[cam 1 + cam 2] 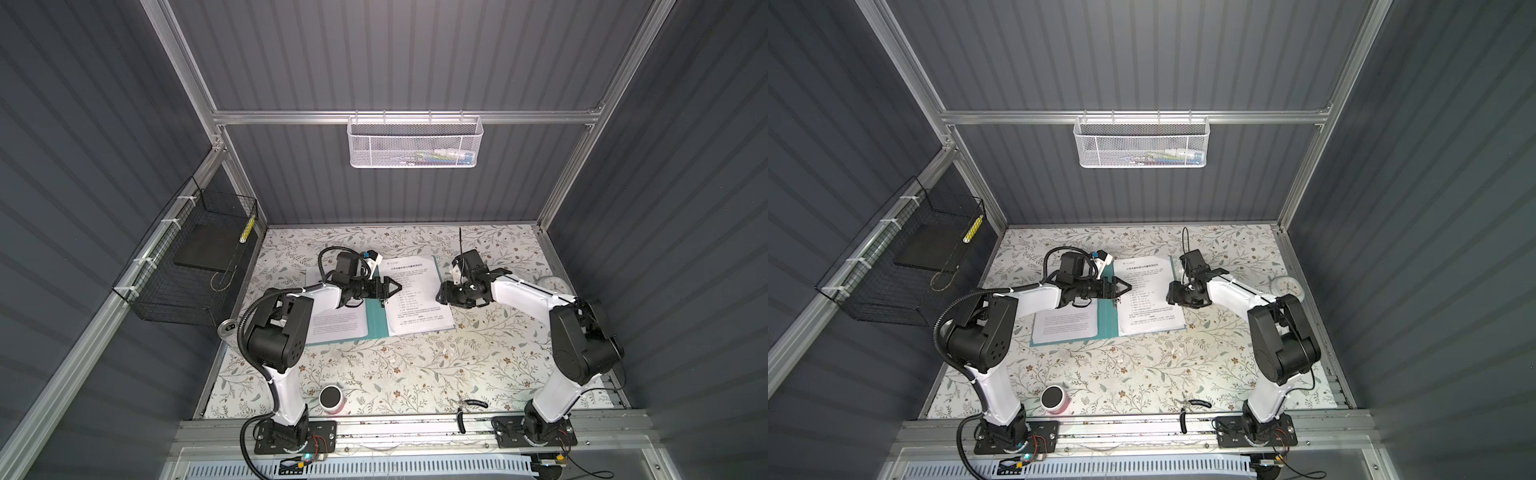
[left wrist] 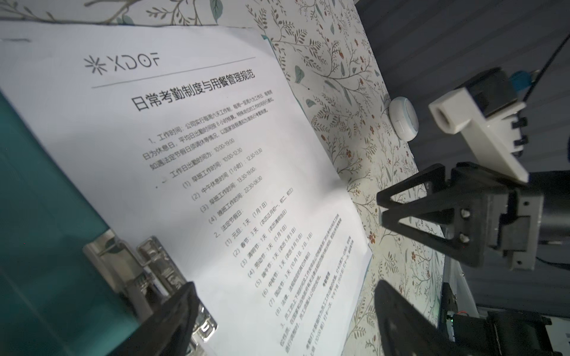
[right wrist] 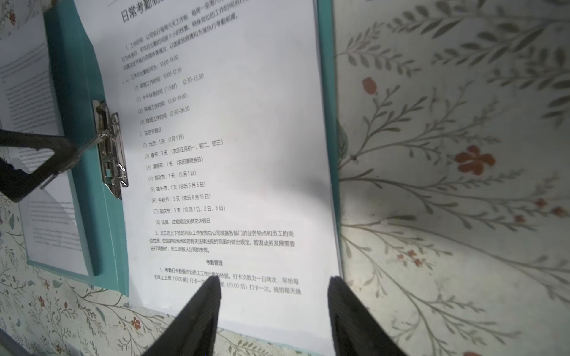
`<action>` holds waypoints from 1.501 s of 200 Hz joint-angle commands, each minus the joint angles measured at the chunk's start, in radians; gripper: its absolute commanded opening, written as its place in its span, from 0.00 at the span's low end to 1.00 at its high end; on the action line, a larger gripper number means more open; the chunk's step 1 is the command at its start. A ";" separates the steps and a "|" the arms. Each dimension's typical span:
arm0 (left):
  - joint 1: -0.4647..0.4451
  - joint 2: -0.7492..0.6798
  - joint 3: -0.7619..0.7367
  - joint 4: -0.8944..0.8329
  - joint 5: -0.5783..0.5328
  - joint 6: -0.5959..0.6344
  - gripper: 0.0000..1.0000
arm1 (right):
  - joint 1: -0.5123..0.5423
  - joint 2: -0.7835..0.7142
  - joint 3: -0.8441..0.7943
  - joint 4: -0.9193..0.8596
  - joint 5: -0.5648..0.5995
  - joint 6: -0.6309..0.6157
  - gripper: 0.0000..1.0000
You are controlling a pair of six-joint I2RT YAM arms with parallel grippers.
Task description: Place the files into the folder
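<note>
Floral-patterned desk (image 1: 415, 365) carries the teal folder (image 1: 376, 320), which lies open and flat in the desk's far half, midway between its left and right edges. The files (image 1: 415, 299) lie on it. One printed sheet covers the right leaf, its inner edge just beside the spine, and a second sheet (image 1: 338, 326) rests on the left leaf, partly under the left arm. The left pincer (image 1: 394, 287) hangs over the spine, spread wide with nothing between its fingers. One fingertip (image 3: 66, 154) sits against the raised lever of the metal clip (image 3: 111, 151). The right pincer (image 3: 274, 283) stands about half open and empty over the right sheet's outer edge. It does not touch the paper.
</note>
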 commanded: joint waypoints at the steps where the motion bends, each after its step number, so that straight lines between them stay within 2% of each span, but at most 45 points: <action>1: 0.001 -0.055 -0.008 0.027 -0.031 -0.015 0.93 | 0.003 -0.017 -0.024 -0.042 0.085 -0.002 0.59; 32: 0.001 -0.088 -0.001 0.024 -0.048 -0.017 0.97 | 0.004 -0.010 -0.056 -0.029 0.096 0.005 0.61; 137: 0.001 -0.169 -0.010 -0.006 -0.095 -0.009 0.98 | 0.053 0.079 -0.085 0.055 0.091 0.043 0.61; 300: 0.001 -0.139 -0.008 -0.013 -0.082 -0.009 0.98 | 0.114 0.066 -0.055 0.004 0.152 0.047 0.61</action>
